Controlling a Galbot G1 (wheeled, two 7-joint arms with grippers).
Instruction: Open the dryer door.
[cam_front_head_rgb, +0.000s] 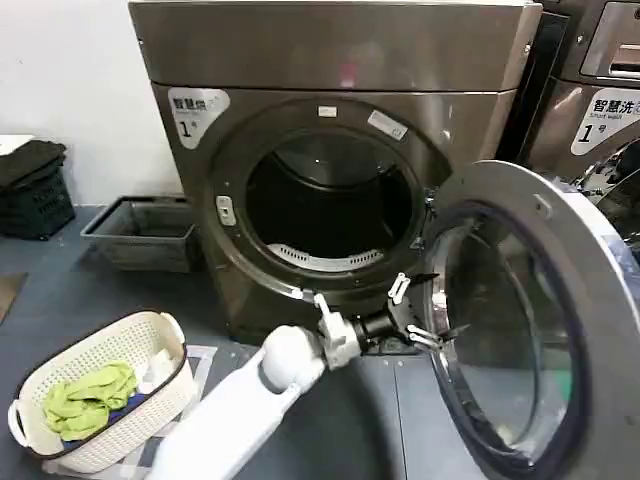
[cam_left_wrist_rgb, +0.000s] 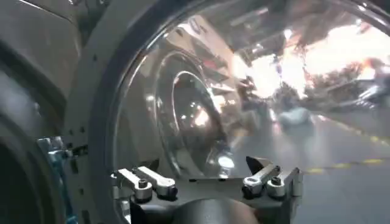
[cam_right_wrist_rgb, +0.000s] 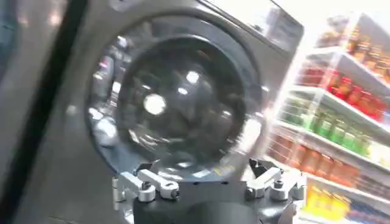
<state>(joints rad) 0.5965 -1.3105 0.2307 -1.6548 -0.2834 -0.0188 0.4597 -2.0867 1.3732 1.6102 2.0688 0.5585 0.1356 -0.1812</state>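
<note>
The dryer door (cam_front_head_rgb: 540, 330) stands swung out to the right of the dryer drum opening (cam_front_head_rgb: 330, 205), hinged at that side. The left gripper (cam_front_head_rgb: 420, 312), fingers spread and empty, sits just inside its inner rim, facing the glass.

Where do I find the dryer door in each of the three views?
Head view: the dryer door stands open at the right side.
Left wrist view: its inner side and glass lie close ahead of the camera.
Right wrist view: not in it; the closed round door there belongs to another machine.
Shared landmark: the left gripper, fingers open, by the door's inner rim.
</note>
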